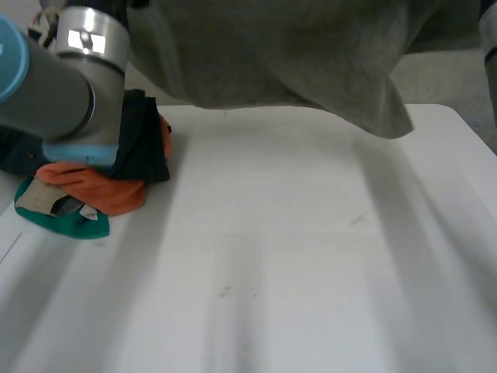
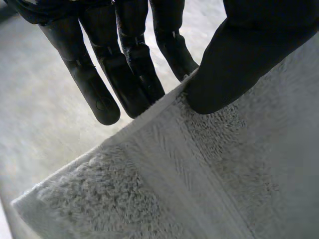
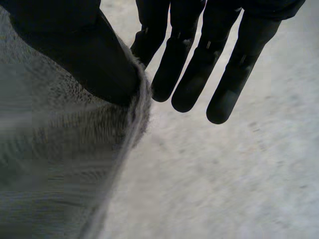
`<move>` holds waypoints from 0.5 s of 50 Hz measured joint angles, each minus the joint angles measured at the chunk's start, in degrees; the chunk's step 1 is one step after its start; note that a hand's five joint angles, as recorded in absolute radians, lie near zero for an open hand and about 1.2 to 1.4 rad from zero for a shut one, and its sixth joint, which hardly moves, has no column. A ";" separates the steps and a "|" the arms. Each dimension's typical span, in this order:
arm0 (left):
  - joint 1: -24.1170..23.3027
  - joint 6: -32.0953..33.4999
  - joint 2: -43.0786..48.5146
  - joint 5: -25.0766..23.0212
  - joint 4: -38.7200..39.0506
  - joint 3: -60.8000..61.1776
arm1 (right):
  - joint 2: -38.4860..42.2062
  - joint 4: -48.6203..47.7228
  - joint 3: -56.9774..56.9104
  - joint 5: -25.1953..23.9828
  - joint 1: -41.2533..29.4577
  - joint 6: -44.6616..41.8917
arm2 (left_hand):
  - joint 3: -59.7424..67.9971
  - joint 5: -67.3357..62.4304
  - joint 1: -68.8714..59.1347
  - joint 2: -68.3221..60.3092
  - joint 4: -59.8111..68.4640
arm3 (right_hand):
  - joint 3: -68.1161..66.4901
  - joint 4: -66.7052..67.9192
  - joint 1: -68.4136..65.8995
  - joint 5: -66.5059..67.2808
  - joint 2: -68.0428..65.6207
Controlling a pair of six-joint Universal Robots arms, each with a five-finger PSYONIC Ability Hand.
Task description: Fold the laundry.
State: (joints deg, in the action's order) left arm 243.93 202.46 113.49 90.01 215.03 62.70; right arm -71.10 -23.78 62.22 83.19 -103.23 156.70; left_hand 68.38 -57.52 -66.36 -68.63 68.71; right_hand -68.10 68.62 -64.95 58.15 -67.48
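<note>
Towel hung in the air above the table, gripped by 2 hands along its upper edge, probably so it would drape out flat before being laid down. Left hand: thumb pressed the hem against straight fingers behind it, a pinch. Right hand: thumb clamped the towel's edge against the nearest finger, while the other fingers were straight and free. 1 towel corner dangled over the table's far side. Pile of orange, green and dark clothes sat at the table's left beside the left arm, likely kept aside for later. Fold not yet begun.
</note>
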 measured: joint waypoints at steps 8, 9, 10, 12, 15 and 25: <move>-0.69 0.11 -8.33 -0.38 -3.28 19.78 | -2.63 14.07 8.67 -3.79 0.64 0.02 | 0.00 0.00 0.00 0.00 0.00 | 0.00 0.00 0.00 0.00 0.00; -0.72 0.20 -9.00 -0.47 -3.27 22.49 | -2.70 15.53 9.91 -4.15 0.71 0.03 | 0.00 0.00 0.00 0.00 0.00 | 0.00 0.00 0.00 0.00 0.00; -0.73 0.26 -9.40 -0.54 -3.27 24.40 | -2.73 16.72 11.04 -4.46 0.77 0.03 | 0.00 0.00 0.00 0.00 0.00 | 0.00 0.00 0.00 0.00 0.00; -0.74 0.45 -10.21 -0.82 -3.12 30.03 | -2.55 19.33 14.19 -5.13 0.99 0.00 | 0.00 0.00 0.00 0.00 0.00 | 0.00 0.01 0.00 0.01 0.00; -0.72 0.60 -10.46 -1.18 -2.86 35.38 | -1.50 21.09 17.75 -5.67 1.55 -0.11 | 0.01 0.00 0.00 0.00 0.00 | 0.00 0.01 0.00 0.02 0.00; 0.00 0.53 -9.09 -3.21 -2.81 43.10 | 8.33 22.33 22.69 -5.51 6.00 0.67 | 0.01 0.00 0.00 0.00 0.00 | 2.88 -3.08 1.62 -2.77 2.66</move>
State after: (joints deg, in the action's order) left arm 243.94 202.99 104.40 86.81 212.22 105.79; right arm -62.78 -1.45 84.91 77.67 -97.24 157.37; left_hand 68.39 -57.52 -66.36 -68.63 68.71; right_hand -65.22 65.54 -63.33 55.38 -64.82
